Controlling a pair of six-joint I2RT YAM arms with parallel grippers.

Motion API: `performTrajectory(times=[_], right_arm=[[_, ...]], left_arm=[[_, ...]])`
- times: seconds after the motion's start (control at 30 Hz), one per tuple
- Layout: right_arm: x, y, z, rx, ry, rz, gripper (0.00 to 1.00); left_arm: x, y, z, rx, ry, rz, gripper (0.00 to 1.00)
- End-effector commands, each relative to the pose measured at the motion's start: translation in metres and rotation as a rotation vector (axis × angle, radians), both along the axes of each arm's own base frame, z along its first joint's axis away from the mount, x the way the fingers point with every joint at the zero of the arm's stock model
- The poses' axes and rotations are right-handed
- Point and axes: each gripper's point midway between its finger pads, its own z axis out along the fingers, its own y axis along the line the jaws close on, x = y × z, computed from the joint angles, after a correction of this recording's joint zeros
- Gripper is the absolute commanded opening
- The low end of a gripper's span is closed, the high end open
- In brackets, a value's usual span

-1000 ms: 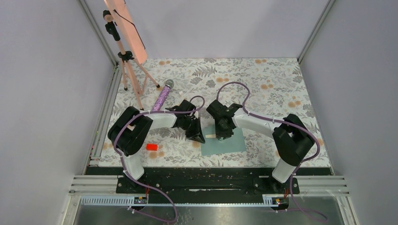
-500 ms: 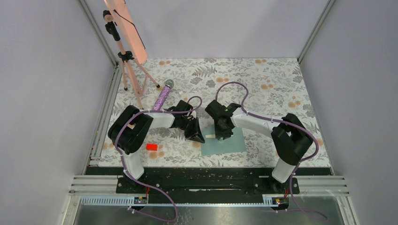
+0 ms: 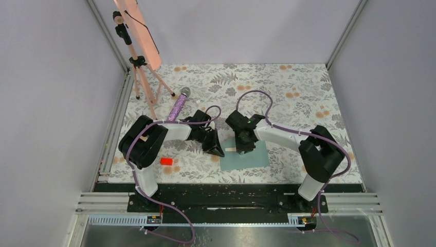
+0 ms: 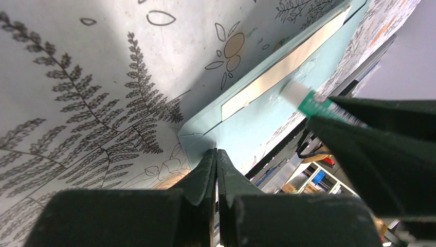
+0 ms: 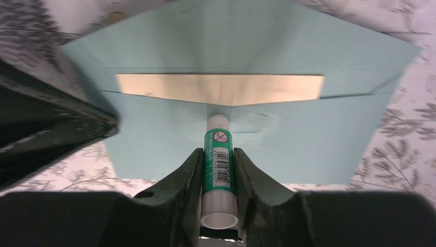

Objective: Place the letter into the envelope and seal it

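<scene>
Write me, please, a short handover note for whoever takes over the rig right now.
Left gripper: shut, empty, tips at a corner of the envelope, apparently pinning it.
Right gripper: shut on a glue stick, whose tip touches the envelope just below the letter.
Done: letter tucked into the pocket, one strip showing; flap open and sticking up at an angle.
Left: apply the glue, fold the flap over, press it shut.
</scene>
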Motion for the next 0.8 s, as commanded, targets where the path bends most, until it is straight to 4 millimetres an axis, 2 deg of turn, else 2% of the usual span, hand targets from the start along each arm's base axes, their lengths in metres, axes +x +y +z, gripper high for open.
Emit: performTrajectory(times=[0.0,0.07,0.13,0.2,0.4,0.47,0.57,0.77], right_arm=[[-0.009,-0.057,-0.007,-0.128,0.018,-0.045,0.0],[-0.01,-0.063,-0.005,-0.148,0.014,-0.044,0.0],[-0.009,-0.059,-0.004,-0.136,0.016,-0.043,0.0],[-0.007,-0.047,-0.004,-0.096,0.024,-0.044,0.0],[-0.004,0.014,0.003,-0.007,0.03,0.036,0.0],[-0.003,0.026,0.006,0.008,0.027,0.057,0.0],[-0.001,0.016,0.005,-0.037,0.012,0.057,0.0],[-0.012,-0.039,-0.009,-0.11,0.039,-0.009,0.0]], left_arm=[[-0.005,0.017,-0.035,0.126,0.003,0.01,0.0],[-0.005,0.017,-0.036,0.122,0.005,0.009,0.0],[-0.005,0.017,-0.036,0.122,0.006,0.009,0.0],[-0.005,0.017,-0.035,0.121,0.004,0.009,0.0],[-0.005,0.017,-0.035,0.121,0.004,0.007,0.0],[-0.005,0.017,-0.036,0.122,0.006,0.008,0.0],[-0.005,0.017,-0.036,0.123,0.007,0.009,0.0],[-0.006,0.017,-0.037,0.123,0.012,0.007,0.0]])
